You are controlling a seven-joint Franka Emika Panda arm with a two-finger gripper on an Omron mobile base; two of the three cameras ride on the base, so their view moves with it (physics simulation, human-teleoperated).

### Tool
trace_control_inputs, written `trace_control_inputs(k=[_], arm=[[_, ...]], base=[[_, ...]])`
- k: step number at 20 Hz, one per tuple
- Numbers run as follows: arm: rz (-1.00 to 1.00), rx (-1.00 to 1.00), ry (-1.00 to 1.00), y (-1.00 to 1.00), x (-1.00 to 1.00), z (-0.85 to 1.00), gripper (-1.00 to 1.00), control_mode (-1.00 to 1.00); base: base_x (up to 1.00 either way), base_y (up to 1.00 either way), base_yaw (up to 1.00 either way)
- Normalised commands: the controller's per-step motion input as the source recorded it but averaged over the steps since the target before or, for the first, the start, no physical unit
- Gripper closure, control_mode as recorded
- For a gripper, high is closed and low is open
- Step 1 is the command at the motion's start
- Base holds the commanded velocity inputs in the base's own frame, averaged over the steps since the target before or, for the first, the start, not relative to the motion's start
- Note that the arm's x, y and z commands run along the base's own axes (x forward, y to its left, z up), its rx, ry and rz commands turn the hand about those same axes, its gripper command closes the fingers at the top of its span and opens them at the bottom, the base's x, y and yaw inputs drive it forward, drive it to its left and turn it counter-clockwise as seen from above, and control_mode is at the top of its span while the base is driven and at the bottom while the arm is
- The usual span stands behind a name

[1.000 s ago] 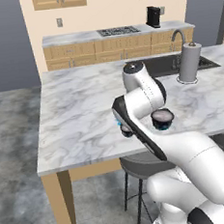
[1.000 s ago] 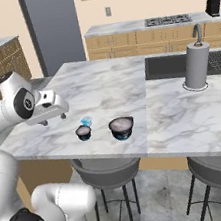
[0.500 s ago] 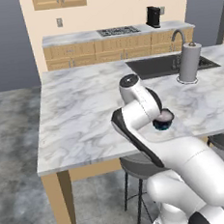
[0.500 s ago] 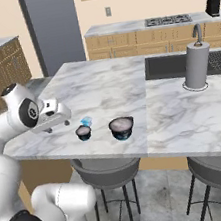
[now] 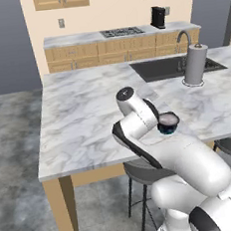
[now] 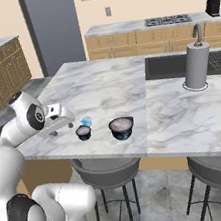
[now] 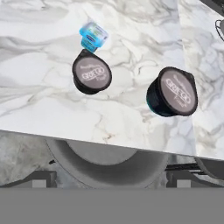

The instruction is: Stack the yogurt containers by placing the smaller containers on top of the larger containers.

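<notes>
Three yogurt tubs sit near the front edge of the marble desk [image 6: 103, 83]. The wide dark-blue tub [image 6: 121, 128] stands apart to the right of the small dark tub [image 6: 83, 132], both upright with grey tops. The tiny pale-blue cup [image 6: 86, 121] sits just behind the small dark tub, touching or nearly so. The gripper [image 6: 67, 120] hangs left of them, above the desk, its jaws spread wide and holding nothing. A paper towel roll [image 6: 197, 65] stands by the sink [image 6: 176, 65].
</notes>
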Motion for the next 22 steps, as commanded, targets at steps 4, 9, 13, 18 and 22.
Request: trace_control_inputs(k=[4,9,13,18,22], arm=[[0.0,-0.04,0.03,0.05,0.24,-0.27,-1.0,-1.0],[0.0,-0.03,0.03,0.06,0.13,-0.23,-1.0,-1.0],[0.0,-0.03,0.01,0.0,0.1,-0.18,-1.0,-1.0],[0.0,-0.04,0.0,0.0,0.08,-0.17,-1.0,-1.0],[0.02,-0.03,0.0,0.0,0.13,-0.23,-1.0,-1.0]], base=[[0.0,0.0,0.0],[0.0,0.0,0.0],[0.0,0.0,0.0],[0.0,0.0,0.0],[0.0,0.0,0.0]])
